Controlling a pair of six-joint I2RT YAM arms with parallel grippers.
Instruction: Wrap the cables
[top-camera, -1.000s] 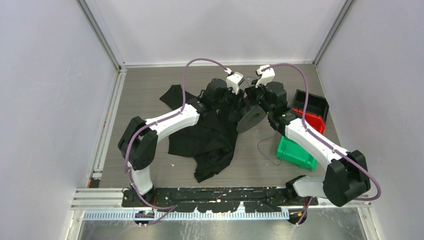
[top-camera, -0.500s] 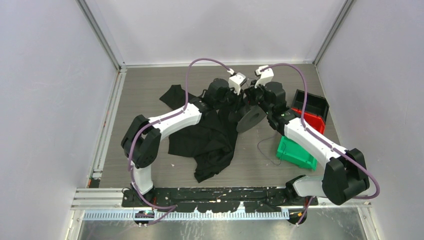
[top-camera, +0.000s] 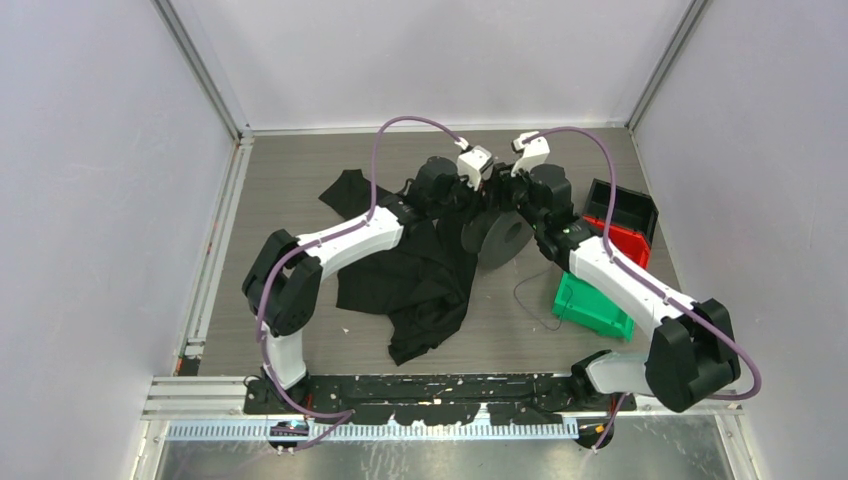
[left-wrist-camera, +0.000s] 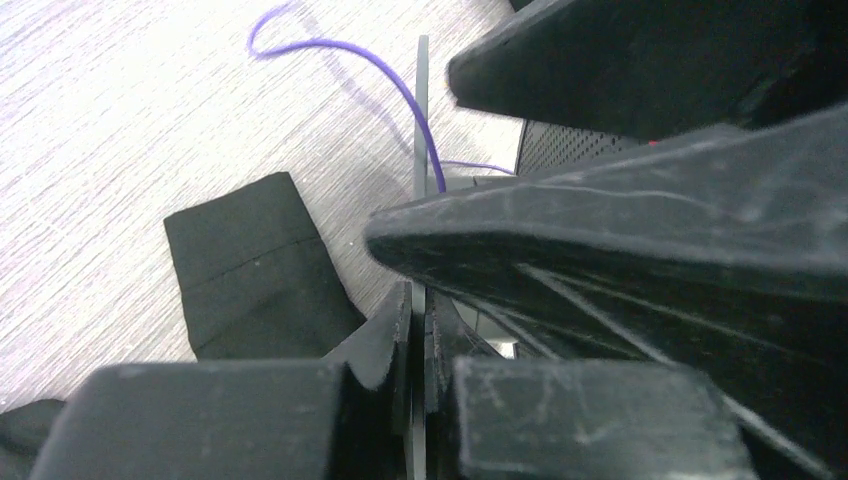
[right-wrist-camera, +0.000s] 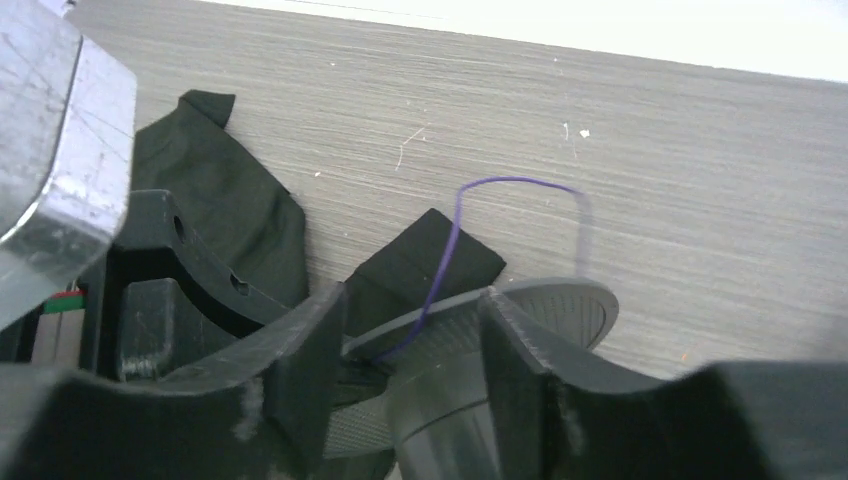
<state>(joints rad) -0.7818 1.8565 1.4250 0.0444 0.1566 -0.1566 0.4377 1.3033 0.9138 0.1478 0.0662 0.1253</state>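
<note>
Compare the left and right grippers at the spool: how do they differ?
Left gripper: shut on the grey spool by its flange; right gripper: open, fingers straddling it. Left gripper sits toward the garment, right gripper toward the green bin. Both are at the spool.

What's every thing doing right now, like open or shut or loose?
spool, tilted, held by its flange
left gripper, shut on the spool's flange
right gripper, open, fingers either side of the spool
wire, slack, looping off the spool
black cloth, lying crumpled
</note>
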